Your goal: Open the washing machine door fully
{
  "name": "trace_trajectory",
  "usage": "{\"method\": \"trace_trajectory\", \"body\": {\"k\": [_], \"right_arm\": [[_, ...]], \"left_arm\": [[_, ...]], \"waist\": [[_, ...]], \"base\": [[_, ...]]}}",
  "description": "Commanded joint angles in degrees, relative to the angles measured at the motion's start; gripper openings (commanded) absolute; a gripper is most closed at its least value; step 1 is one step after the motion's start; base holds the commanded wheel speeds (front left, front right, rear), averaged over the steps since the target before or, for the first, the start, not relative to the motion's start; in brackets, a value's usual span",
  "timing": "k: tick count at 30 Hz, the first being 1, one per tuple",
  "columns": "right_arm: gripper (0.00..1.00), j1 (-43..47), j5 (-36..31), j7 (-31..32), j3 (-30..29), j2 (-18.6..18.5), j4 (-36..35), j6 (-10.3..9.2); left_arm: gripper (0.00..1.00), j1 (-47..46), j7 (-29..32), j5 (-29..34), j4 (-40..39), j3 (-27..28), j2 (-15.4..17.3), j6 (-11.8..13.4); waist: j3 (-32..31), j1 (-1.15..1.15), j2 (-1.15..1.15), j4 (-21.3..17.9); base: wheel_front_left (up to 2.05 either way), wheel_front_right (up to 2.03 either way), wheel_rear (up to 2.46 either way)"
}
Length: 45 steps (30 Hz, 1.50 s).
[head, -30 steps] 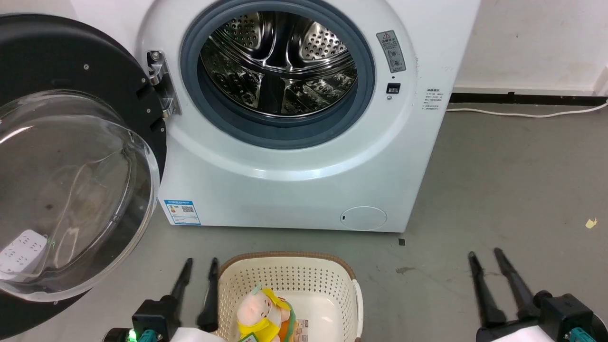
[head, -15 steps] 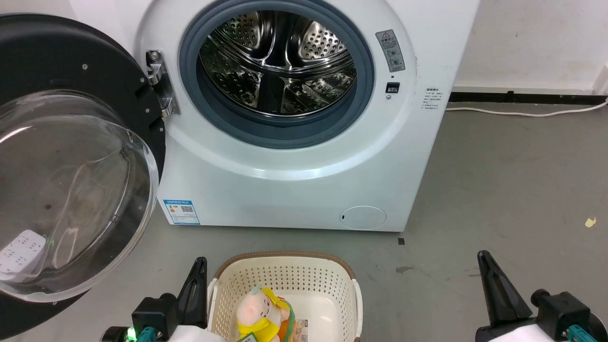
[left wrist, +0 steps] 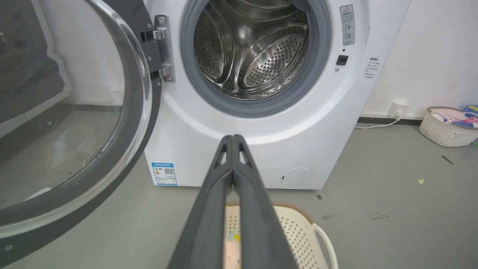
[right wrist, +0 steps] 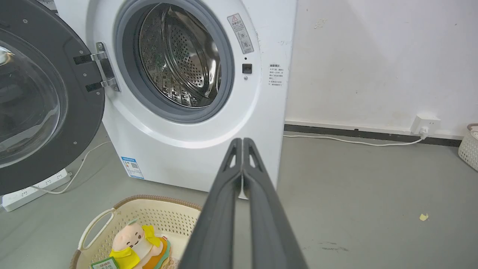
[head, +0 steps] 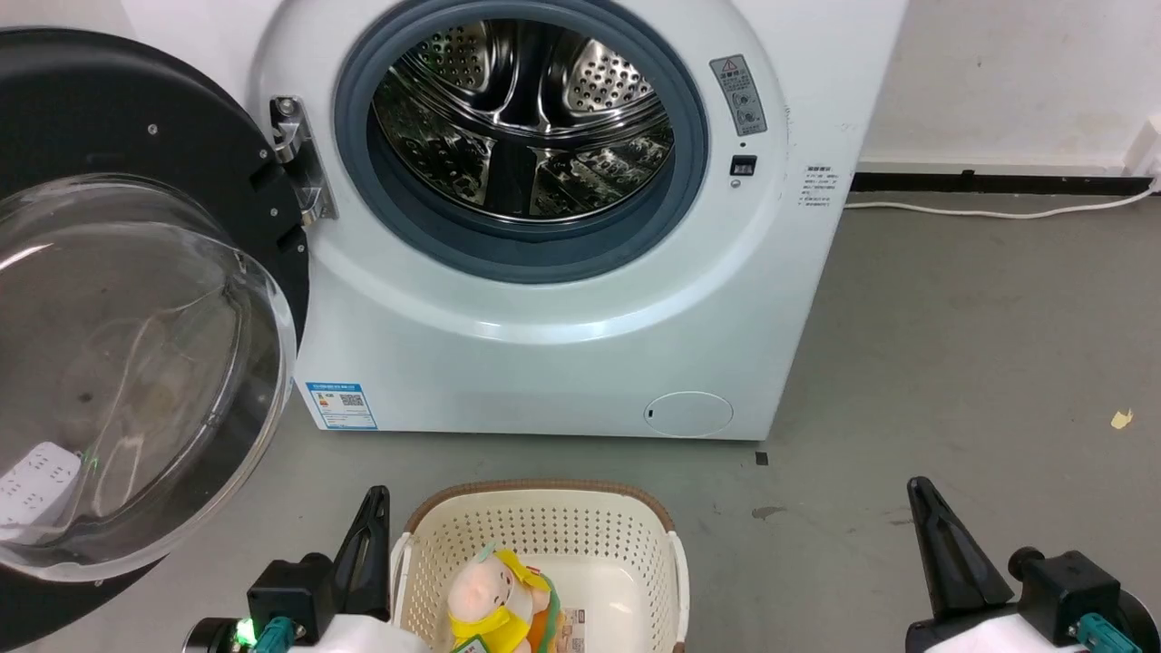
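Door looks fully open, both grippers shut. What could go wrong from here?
1. The door juts out on the left, near the left gripper; a leftward arm swing could hit its glass.
2. The basket sits close beside that gripper, which could snag its rim.
3. A power strip lies on the floor below the door; rolling there may run over it.

The large round glossy black washing machine door [head: 136,100] runs off the head view's left edge, hiding its far rim. A white power strip [head: 36,476] looks warped through the door's glass. Print on the blue-edged sticker [head: 342,404] is too small to read. The bottom edge cuts the cream perforated plastic basket [head: 535,512] and the pink-and-yellow plush toy [head: 494,599].
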Motion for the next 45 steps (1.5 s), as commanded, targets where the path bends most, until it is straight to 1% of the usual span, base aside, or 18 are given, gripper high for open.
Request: {"method": "trace_trajectory", "body": {"k": [1,45], "right_arm": [[0.0,-0.65,-0.46,0.26,0.07,0.04,-0.3,0.01],[0.0,-1.91,-2.26,5.43,0.61,0.11,-1.94,0.03]], "left_arm": [[0.0,-0.24,0.26,0.62,-0.36,0.2,-0.41,-0.27],[0.0,-0.68,5.41,4.91,-3.59,3.17,-1.52,-1.17]], "waist": [[0.01,0.0,0.0,-0.03],[0.38,0.0,0.0,-1.54]], "base": [[0.0,0.0,0.0],[0.0,0.0,0.0]]}}
